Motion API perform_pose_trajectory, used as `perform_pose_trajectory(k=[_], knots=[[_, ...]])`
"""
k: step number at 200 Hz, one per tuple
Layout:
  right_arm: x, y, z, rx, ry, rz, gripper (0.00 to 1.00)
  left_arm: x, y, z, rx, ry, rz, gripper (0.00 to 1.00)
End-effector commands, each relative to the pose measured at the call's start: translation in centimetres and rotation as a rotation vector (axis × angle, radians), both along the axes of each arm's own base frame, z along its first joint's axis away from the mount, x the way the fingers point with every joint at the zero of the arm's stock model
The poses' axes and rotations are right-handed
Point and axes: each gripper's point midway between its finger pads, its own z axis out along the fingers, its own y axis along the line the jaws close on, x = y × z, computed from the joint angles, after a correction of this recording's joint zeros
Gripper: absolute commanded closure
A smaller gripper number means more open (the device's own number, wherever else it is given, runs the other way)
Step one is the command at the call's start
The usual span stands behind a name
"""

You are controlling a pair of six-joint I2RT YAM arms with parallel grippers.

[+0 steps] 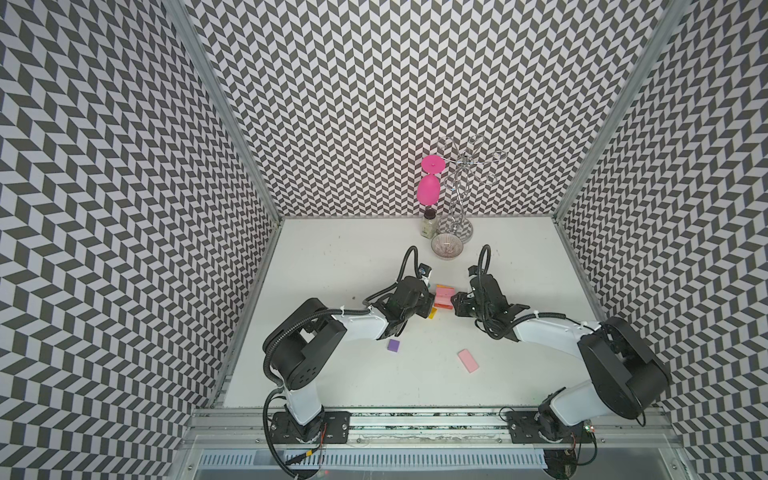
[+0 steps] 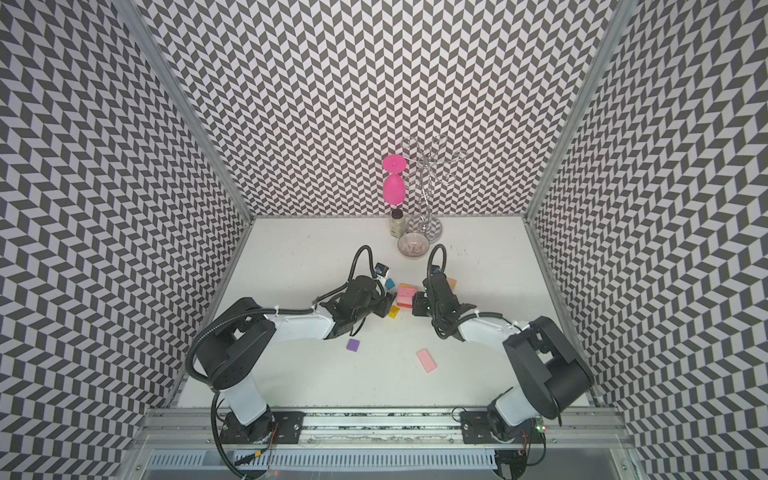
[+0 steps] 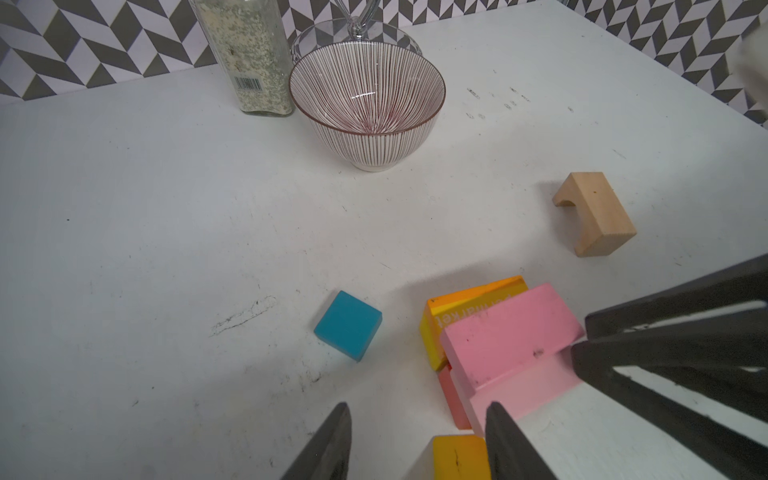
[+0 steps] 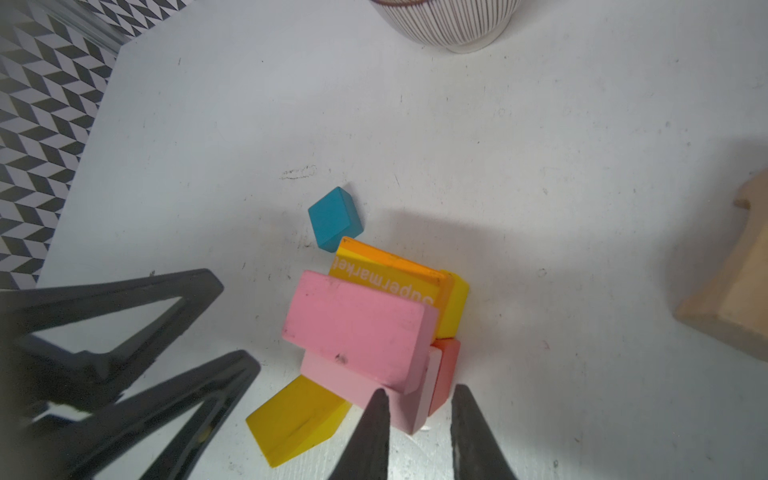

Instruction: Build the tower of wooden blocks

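The wood block tower (image 1: 444, 296) (image 4: 357, 324) is a low stack at mid table. Two pink slabs lie stepped on top, over an orange-yellow block printed "Supermarket" (image 4: 386, 278) and a red block (image 4: 444, 370). My left gripper (image 3: 419, 407) (image 1: 430, 305) is open at the stack's left side, and a yellow block (image 3: 457, 457) (image 4: 299, 419) lies on the table between its fingers. My right gripper (image 4: 420, 392) (image 1: 455, 307) faces it from the right. It is open by a narrow gap, with the lower pink slab's corner at its fingertips and nothing gripped.
A teal block (image 3: 348, 325) and a plain wood arch (image 3: 594, 214) lie just behind the stack. A purple block (image 1: 393, 345) and a loose pink slab (image 1: 468, 360) lie nearer the front. A ribbed bowl (image 1: 447, 246), a jar (image 1: 428, 224) and a wire rack with a pink goblet (image 1: 430, 183) stand at the back.
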Motion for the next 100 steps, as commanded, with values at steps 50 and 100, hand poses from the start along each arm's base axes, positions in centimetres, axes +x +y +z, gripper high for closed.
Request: perform_pose_trajectory(k=[50,100], knots=[[-0.6,-2.6,4.6,0.056,-0.143,-0.110,0.70,1.1,-1.3,0.9,-0.050,-0.002,0.001,0.47],[-1.1,-3.7,4.7,0.059,-0.163,-0.140,0.70,1.2,-1.7,1.1,-0.072,0.009,0.002,0.47]])
